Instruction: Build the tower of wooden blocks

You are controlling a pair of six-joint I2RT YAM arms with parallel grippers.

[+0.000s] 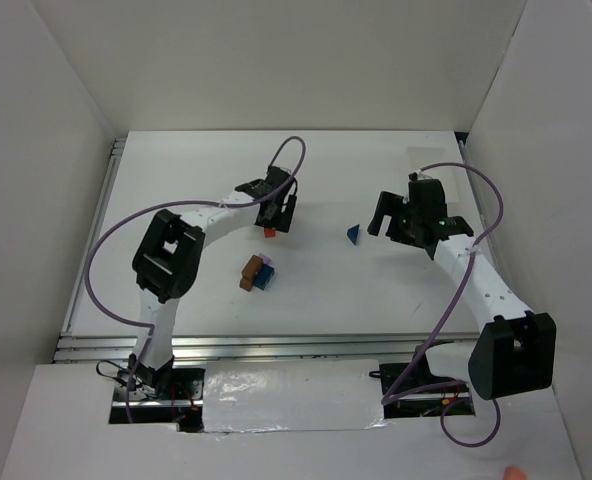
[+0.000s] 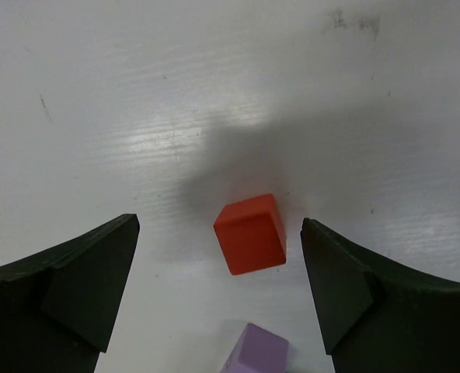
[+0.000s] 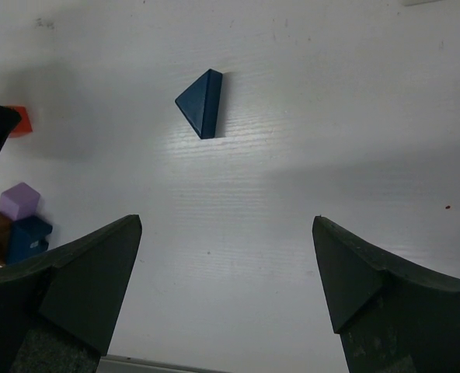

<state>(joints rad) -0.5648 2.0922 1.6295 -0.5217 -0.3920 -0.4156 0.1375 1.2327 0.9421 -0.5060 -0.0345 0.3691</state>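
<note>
The left claw gapes wide astride the red cube, which sits untouched on the bench. The brown-blue-purple cluster lies near that cube; the blue wedge and the spread right claw lie to its right.

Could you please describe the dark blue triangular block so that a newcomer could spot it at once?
On the white table, look just ahead of the right arm's open tool. The dark blue triangular block lies there alone. It is the only wedge: the red cube sits under the left tool, and the other blocks huddle in a cluster.
</note>
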